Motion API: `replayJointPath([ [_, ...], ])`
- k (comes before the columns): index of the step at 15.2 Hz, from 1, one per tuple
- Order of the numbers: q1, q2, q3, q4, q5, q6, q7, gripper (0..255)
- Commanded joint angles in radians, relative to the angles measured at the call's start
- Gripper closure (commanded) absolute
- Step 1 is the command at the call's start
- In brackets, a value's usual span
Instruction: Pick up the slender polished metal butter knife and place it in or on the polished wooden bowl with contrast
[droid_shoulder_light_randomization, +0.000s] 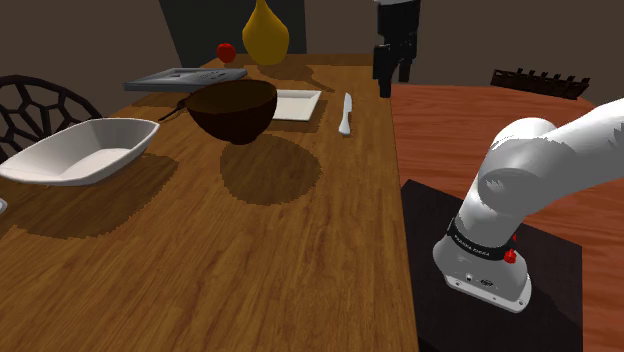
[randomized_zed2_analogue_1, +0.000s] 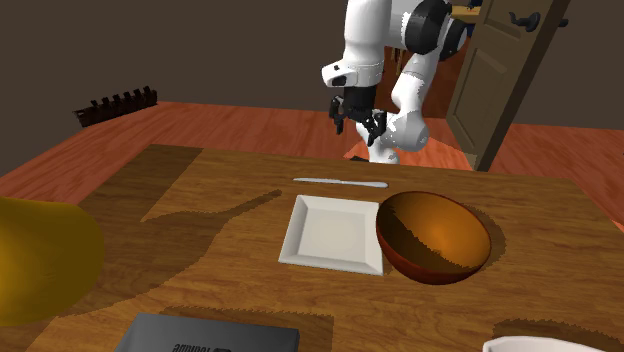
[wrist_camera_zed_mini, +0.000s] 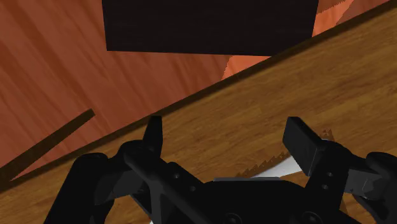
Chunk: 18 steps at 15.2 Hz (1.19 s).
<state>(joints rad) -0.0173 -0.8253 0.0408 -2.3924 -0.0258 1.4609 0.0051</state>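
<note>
Gripper (randomized_zed2_analogue_1: 358, 118) hung over the wooden table's (droid_shoulder_light_randomization: 250, 270) edge, fingers wide, holding nothing. Nothing was done yet: the pale butter knife (droid_shoulder_light_randomization: 346, 112) lay flat beside a white plate (randomized_zed2_analogue_1: 335, 232), near the empty brown bowl (droid_shoulder_light_randomization: 233, 112). A white sliver below the fingers was perhaps that knife. Reddish floorboards (droid_shoulder_light_randomization: 480, 120), dark walls (randomized_zed2_analogue_1: 200, 50).

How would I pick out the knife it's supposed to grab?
Start at the long wooden table and find the square white plate beside the dark brown bowl. The knife lies flat on the table between that plate and the edge nearest the robot. It is the only thin, pale, stick-like thing there.
</note>
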Motion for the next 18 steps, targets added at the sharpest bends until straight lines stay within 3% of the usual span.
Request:
replayJointPath([
  [1, 0.000, 0.000, 0.000, 0.000, 0.000, 0.000, 0.000, 0],
  [9, -0.281, 0.196, 0.111, 0.045, 0.345, 0.222, 0.859, 0],
  [18, -0.282, 0.199, 0.141, -0.055, 0.379, 0.335, 0.889, 0],
])
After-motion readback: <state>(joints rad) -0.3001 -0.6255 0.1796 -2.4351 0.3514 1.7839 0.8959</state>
